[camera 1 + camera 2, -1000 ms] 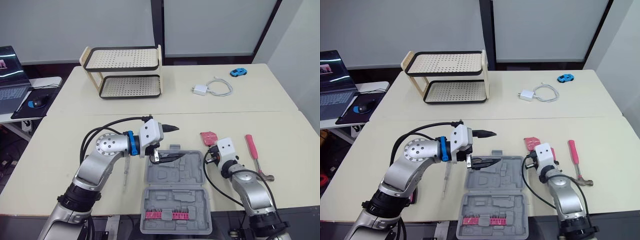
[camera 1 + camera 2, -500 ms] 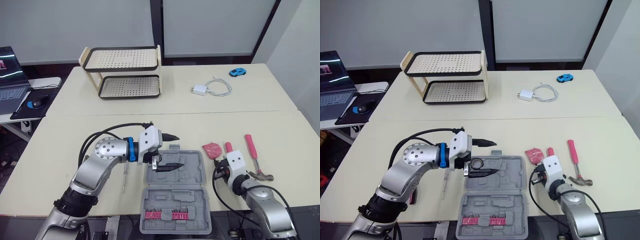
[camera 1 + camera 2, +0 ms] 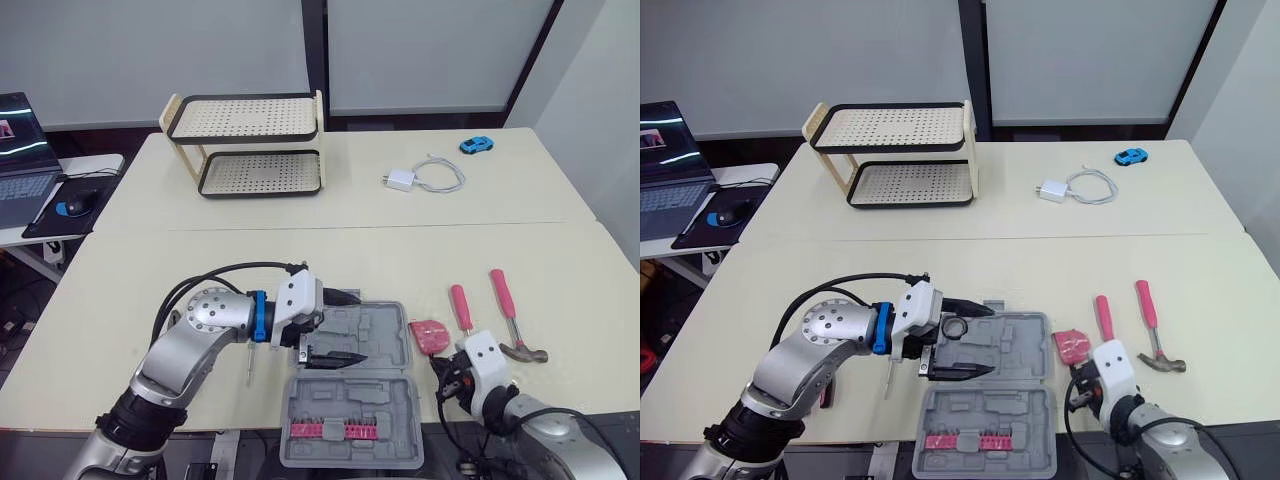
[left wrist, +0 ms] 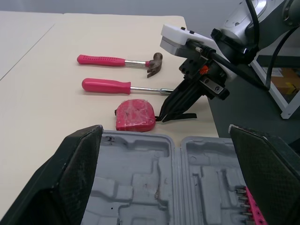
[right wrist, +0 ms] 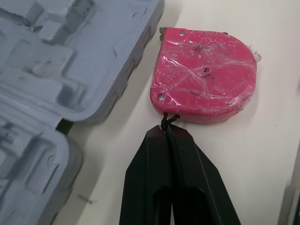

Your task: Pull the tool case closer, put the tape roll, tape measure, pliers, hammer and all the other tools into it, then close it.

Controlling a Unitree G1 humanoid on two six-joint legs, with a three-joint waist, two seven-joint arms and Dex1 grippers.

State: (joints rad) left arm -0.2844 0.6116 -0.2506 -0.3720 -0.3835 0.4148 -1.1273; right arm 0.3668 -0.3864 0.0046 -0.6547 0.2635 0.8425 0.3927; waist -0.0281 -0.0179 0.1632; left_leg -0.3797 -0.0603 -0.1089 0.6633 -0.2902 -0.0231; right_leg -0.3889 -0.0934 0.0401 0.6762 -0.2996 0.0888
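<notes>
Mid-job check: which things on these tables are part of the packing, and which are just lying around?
Job: tool case, tape measure, hammer, pink-handled screwdriver, slim screwdriver left of the case.
Lying about: two-tier rack, charger with cable, blue toy car, laptop, mouse.

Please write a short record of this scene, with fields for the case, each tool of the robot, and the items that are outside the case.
case: tool case open and lying flat, with a pink bit strip in its near half
left tool: left tool open, fingers apart over the far half of the case, holding nothing
right tool: right tool shut on the black cord of the tape measure
tape measure: pink, beside the case's right edge, not inside
outside the case: screwdriver and hammer, both pink-handled, right of the tape measure
</notes>
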